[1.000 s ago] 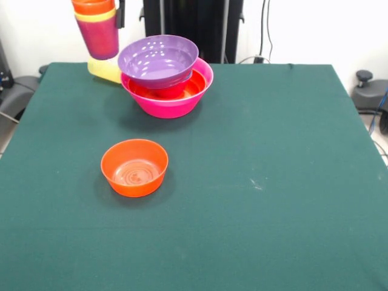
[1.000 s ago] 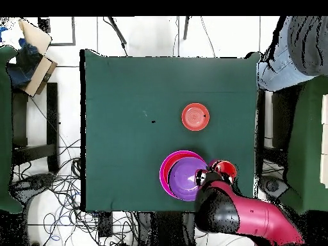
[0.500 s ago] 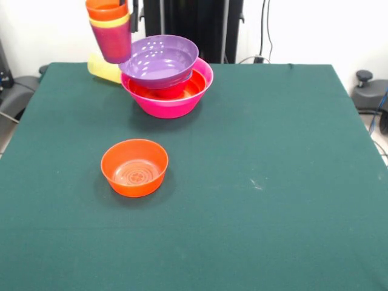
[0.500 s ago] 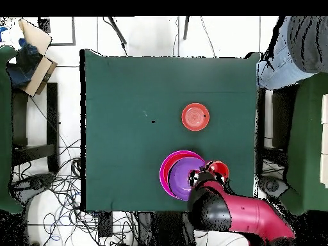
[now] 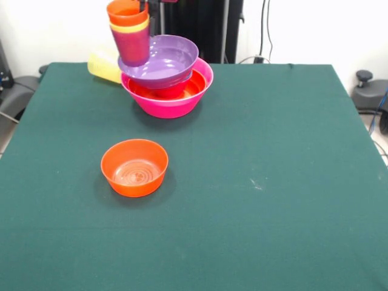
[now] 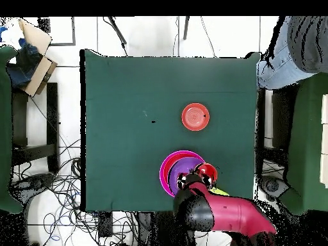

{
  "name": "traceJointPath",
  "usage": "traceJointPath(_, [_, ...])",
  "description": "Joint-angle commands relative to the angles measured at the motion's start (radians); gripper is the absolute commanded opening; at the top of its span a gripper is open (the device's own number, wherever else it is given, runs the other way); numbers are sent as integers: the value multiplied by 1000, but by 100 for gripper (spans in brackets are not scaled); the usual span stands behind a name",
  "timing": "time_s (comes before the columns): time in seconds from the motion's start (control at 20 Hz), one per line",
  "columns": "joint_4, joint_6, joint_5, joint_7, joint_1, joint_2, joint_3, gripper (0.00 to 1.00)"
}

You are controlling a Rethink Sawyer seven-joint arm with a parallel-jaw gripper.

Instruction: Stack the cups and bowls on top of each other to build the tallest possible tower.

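My gripper (image 5: 144, 5) shows only at the top edge. It is shut on a stack of three nested cups (image 5: 129, 31): orange inside yellow inside purple. The stack hangs over the left rim of the wide purple bowl (image 5: 163, 59). That bowl rests on a smaller red bowl in a wide orange bowl (image 5: 176, 91) inside the big pink bowl (image 5: 173, 104). A second yellow cup (image 5: 104, 66) lies on its side left of the tower. A small orange bowl (image 5: 134, 167) stands alone. In the overhead view my arm (image 6: 214, 214) covers part of the tower (image 6: 168, 173); the held cups (image 6: 205, 172) show beside it. Magenta and blue bowls are not visible.
The green table (image 5: 273, 182) runs wide to the right and front of the bowls. In the overhead view a person (image 6: 298, 45) sits by the table's top right corner, and the small orange bowl (image 6: 195, 116) lies mid-table.
The held cup stack has moved right in the front view, from beside the tower to over the purple bowl's left rim. The lying yellow cup is now uncovered.
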Motion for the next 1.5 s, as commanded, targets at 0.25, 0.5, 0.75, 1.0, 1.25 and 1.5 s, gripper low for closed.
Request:
traceJointPath(0.25, [55,-151,15,246,162,123,-111,0])
traceJointPath(0.5, [-4,-270,16,277,216,274,-163,0])
traceJointPath(0.75, [-57,-391,33,300,260,412,-207,0])
traceJointPath(1.0, [-118,-470,67,305,283,528,-214,0])
traceJointPath(1.25, [-161,-511,101,294,297,593,-209,0])
traceJointPath(1.5, [-222,-528,118,288,304,651,-192,0])
